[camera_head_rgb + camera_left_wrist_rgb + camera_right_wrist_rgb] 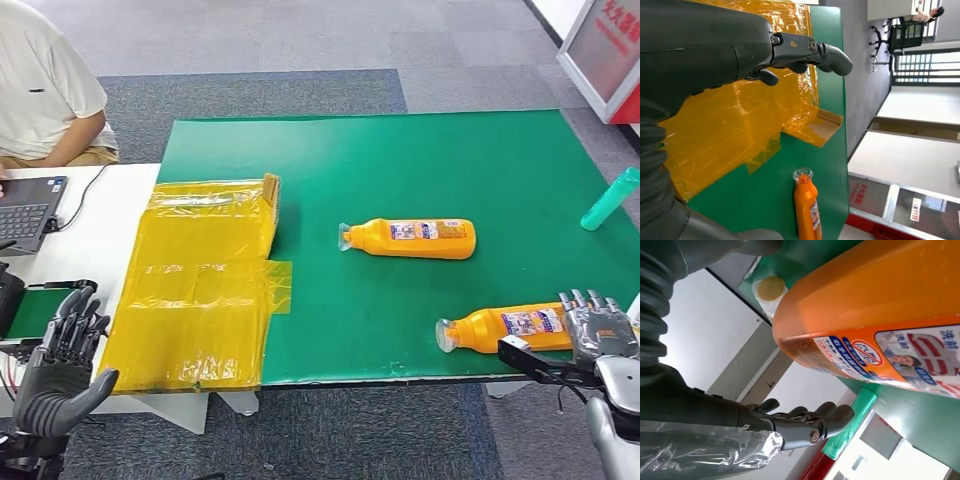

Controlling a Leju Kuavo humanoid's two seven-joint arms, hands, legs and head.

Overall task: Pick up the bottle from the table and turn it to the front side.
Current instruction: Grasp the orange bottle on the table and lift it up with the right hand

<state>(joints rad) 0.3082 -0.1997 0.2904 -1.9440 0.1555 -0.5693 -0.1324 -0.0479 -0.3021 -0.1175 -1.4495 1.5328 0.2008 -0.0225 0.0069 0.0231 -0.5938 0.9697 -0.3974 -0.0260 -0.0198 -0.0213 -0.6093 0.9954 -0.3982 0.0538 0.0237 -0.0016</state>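
Two orange plastic bottles are lying on their sides on the green mat (468, 160) covering the table. Each has a clear cap pointing toward the robot's left and a blue, red and white printed label facing up. The far orange bottle (411, 238) is sitting near the middle of the mat. The near orange bottle (502, 328) is lying right at the mat's front edge on the right side, and that's the one my right hand is at.

I'm seeing the right hand (598, 327) sitting at the base end of that near bottle, fingers up beside it. In the right wrist view the bottle (881, 310) is looming huge right next to the fingers (817, 421), which are stretched out and not wrapped around it, so I'm calling that hand open, holding nothing.

One teal plastic bottle (610, 198) is poking in at the mat's far right edge, tilted.

One big piece of cardboard covered in crinkly yellow tape is covering the left part of the mat and spilling onto the white table (98, 235).

The left hand (64, 365) is hanging low off the table's front left corner, fingers spread and holding nothing.

One person in a white shirt (45, 85) is sitting at the far left corner with one dark laptop (26, 210).
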